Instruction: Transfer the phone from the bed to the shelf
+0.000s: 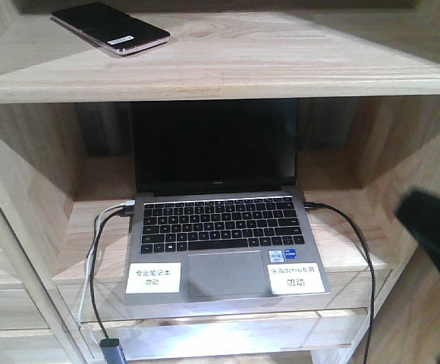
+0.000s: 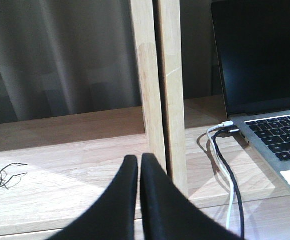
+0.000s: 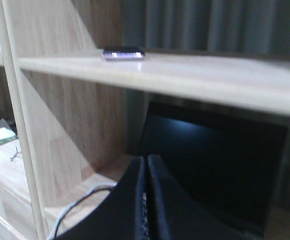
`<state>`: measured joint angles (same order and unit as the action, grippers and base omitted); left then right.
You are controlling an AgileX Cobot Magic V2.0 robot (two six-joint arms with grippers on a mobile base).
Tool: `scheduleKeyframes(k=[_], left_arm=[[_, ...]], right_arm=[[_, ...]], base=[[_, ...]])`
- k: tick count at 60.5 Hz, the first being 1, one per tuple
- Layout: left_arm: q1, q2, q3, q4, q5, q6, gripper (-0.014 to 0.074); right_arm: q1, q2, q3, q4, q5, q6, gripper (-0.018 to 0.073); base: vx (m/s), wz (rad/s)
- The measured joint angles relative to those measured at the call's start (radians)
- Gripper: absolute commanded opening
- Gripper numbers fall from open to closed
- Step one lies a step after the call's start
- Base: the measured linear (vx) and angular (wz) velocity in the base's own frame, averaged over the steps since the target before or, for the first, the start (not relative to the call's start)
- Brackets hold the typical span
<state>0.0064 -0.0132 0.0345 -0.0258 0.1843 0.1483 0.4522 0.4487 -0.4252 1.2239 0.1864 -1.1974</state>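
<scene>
One phone (image 1: 111, 28) lies flat on the shelf's (image 1: 281, 72) top board, long axis slanting from back-left to front-right, sticker end nearer. Both grippers, left (image 2: 139, 162) and right (image 3: 145, 162), are closed and empty.

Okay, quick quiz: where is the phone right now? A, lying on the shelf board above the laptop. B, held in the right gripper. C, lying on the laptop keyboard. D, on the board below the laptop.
A: the phone lies flat on the top board of the shelf, above the open laptop; the right gripper is shut and holds nothing.
</scene>
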Motion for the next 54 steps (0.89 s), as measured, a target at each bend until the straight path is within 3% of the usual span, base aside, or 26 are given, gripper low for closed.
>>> scheduleKeyframes(k=[11, 54], left_arm=[[0.0, 0.0, 0.0, 0.0, 0.0, 0.0, 0.0001], [0.0, 0.0, 0.0, 0.0, 0.0, 0.0, 0.0001]], right_arm=[[0.0, -0.073, 0.074, 0.001, -0.019, 0.0, -0.0009], [0.0, -0.076, 0.079, 0.004, -0.037, 0.0, -0.0009]], base=[[0.0, 0.0], [0.0, 0.0]])
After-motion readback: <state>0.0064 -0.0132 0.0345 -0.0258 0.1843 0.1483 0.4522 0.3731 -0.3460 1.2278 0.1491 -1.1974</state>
